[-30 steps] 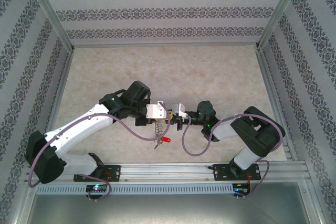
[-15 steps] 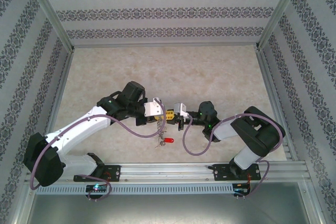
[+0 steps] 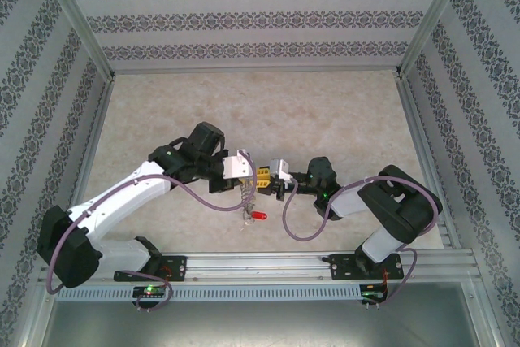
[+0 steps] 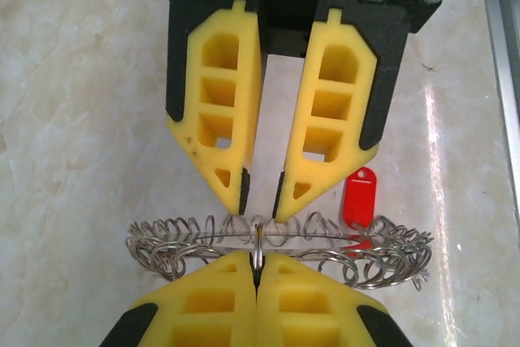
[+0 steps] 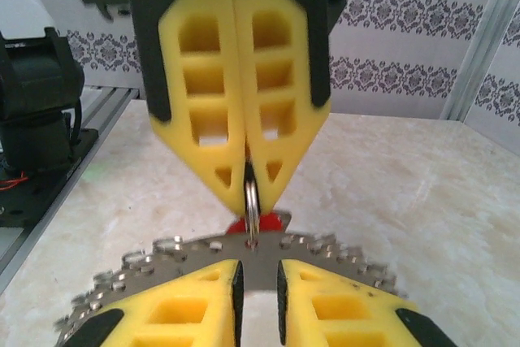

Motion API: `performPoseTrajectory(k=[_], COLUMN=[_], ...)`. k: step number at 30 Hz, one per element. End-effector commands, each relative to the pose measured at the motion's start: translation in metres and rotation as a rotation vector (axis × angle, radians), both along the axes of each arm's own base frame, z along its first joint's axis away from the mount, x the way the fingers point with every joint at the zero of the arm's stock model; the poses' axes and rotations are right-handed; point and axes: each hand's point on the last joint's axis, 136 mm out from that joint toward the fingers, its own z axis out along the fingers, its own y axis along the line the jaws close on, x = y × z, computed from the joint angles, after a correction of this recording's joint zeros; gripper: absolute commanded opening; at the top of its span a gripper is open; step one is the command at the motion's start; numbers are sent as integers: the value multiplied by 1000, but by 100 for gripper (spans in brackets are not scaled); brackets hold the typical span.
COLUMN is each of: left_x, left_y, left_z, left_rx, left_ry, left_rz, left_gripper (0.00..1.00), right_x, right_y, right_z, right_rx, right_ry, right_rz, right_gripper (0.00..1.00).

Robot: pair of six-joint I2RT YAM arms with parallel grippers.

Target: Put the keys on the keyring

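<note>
Left gripper (image 4: pixel 257 259) pinched shut on keyring (image 4: pixel 183 241), between both arms. Right gripper (image 4: pixel 262 201) jaws slightly apart, straddling ring wire. Red key (image 4: pixel 360 197) just beyond. Risk: single thin-wire pinch slips; ring swivels or drops.

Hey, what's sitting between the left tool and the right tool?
The keyring, seen in the left wrist view: the left tool is pinched shut on it and the right tool, jaws slightly apart, faces it from the opposite side.
</note>
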Motion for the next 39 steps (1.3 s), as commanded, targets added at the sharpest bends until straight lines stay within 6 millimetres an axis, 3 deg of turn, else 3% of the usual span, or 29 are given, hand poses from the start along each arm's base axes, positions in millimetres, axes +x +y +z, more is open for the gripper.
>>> performPoseTrajectory(k=[1, 5, 10, 25, 28, 33, 36, 39], left_x=[-9, -8, -10, -4, -4, -2, -3, -2], left_y=[6, 4, 7, -2, -2, -6, -7, -6], left_z=[5, 6, -9, -3, -4, -1, -3, -5], left_rx=[52, 73, 199, 195, 194, 165, 162, 154], left_ry=[34, 59, 63, 41, 46, 37, 45, 41], left_rz=[-56, -62, -90, -94, -91, -81, -79, -70], left_gripper=[0, 0, 0, 2, 1, 0, 0, 10], right_x=[-4, -3, -6, -5, -5, -3, -3, 0], right_y=[3, 8, 13, 20, 19, 19, 20, 19], right_z=[7, 10, 13, 8, 6, 3, 5, 8], right_rx=[0, 8, 19, 13, 7, 7, 14, 28], right_ry=[-28, -22, -19, 8, 12, 19, 23, 24], right_rz=[21, 31, 50, 74, 73, 63, 62, 47], right_gripper=[20, 24, 25, 22, 17, 17, 7, 0])
